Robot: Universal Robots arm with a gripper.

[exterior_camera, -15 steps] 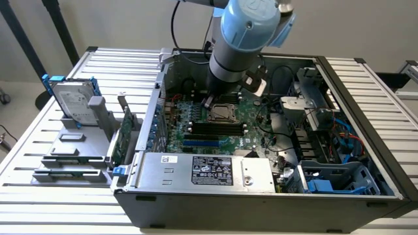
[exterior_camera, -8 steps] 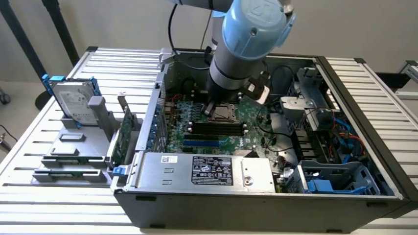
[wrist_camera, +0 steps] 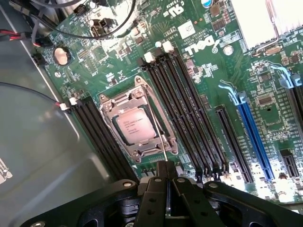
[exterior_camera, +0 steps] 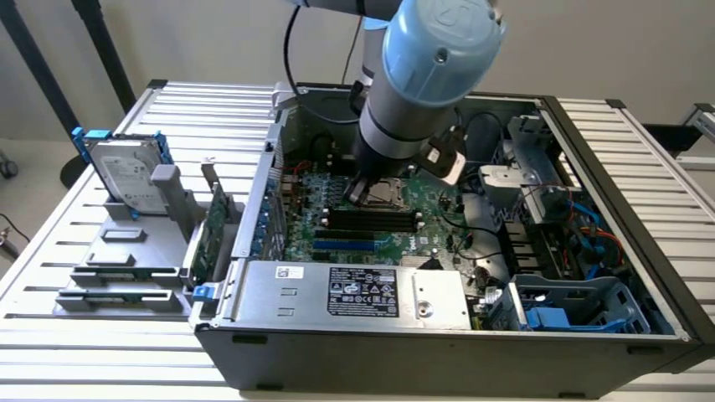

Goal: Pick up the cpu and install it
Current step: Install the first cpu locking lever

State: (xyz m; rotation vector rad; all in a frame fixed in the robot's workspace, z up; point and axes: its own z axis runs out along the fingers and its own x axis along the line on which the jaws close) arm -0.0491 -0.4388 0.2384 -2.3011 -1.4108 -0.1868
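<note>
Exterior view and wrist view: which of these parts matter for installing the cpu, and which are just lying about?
Job in hand:
- cpu, lying in the socket on the motherboard
- gripper, shut, above the socket

Just lying about:
- hard drive in the stand, outside the case
- green card
- power supply

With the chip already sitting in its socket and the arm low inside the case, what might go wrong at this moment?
1. The cpu lies in the socket frame, but whether it sits flat and fully aligned cannot be told; if tilted, pressing it may bend contacts.
2. The gripper, jaws shut, hangs close over the motherboard; a small drift may scrape the memory slots beside the socket.
3. Loose cables run near the arm and might snag.
</note>
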